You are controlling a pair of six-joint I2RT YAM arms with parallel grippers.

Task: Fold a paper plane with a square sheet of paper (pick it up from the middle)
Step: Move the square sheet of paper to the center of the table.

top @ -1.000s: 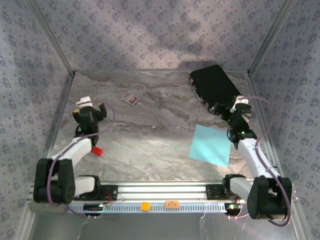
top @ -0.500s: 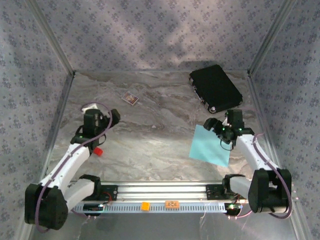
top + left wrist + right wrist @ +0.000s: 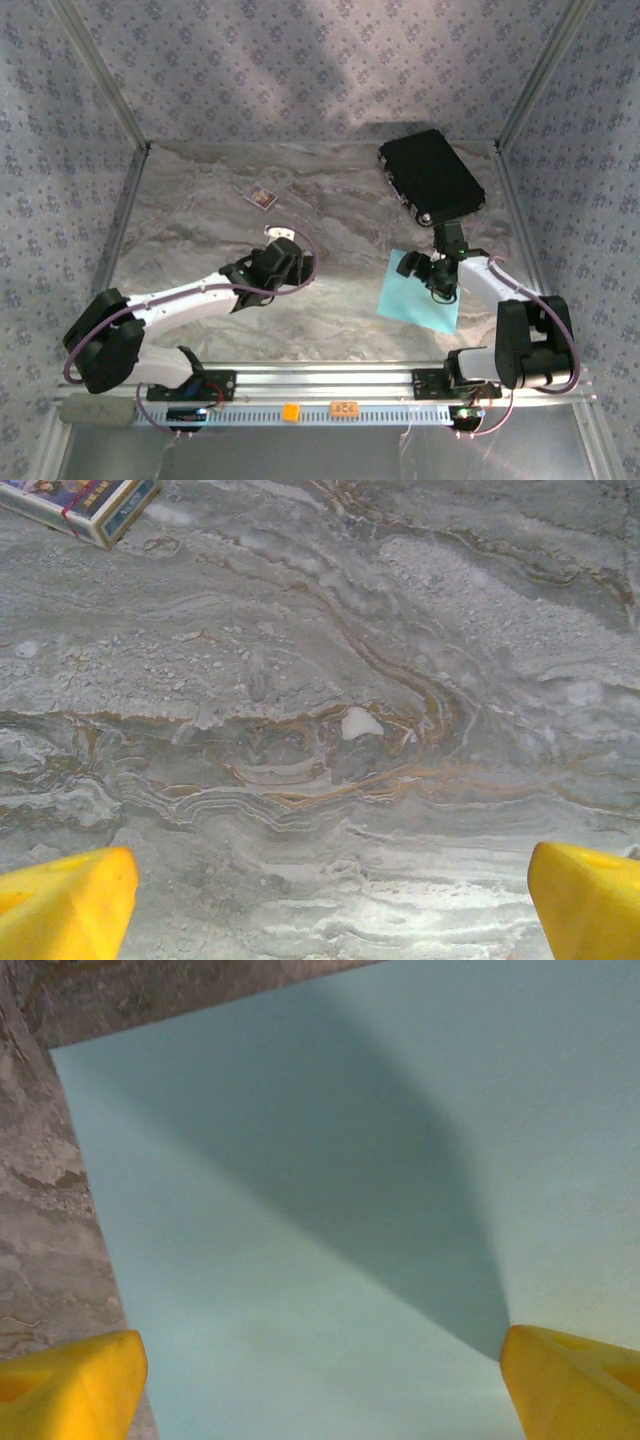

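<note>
A marble-patterned table [image 3: 330, 200] inside a papered enclosure, seen from above, with two robot arms reaching out from its near edge. The square sheet of paper [image 3: 420, 305] — light blue, unfolded, no crease showing — lay flat on the near right part of the table, turned a little askew to the rail. A black case [image 3: 430, 175] sat just beyond it at the far right, and a small dark card [image 3: 261, 196] lay well apart at the far left.

The right fingers [image 3: 425, 275] hung directly over the far half of the sheet, spread wide and holding nothing. In the right wrist view, blue paper [image 3: 330, 1210] spanned the whole gap between the yellow fingers [image 3: 70, 1385]. One tip stood at the sheet's edge beside bare marble; the other was well over the paper. One corner showed at the upper left of that view. Whether the tips touched the sheet could not be told.

The left fingers [image 3: 295, 265] were also wide apart and empty, over bare marble near the middle of the table, with the sheet off to their right. The left wrist view showed only veined stone between the tips [image 3: 60, 900] and the card's [image 3: 80, 500] corner at the far left.

The right arm was plainly the nearer one. Being square, the sheet offered no long axis. The pickup probably turned on shifting further in from that edge — towards the sheet's middle.
</note>
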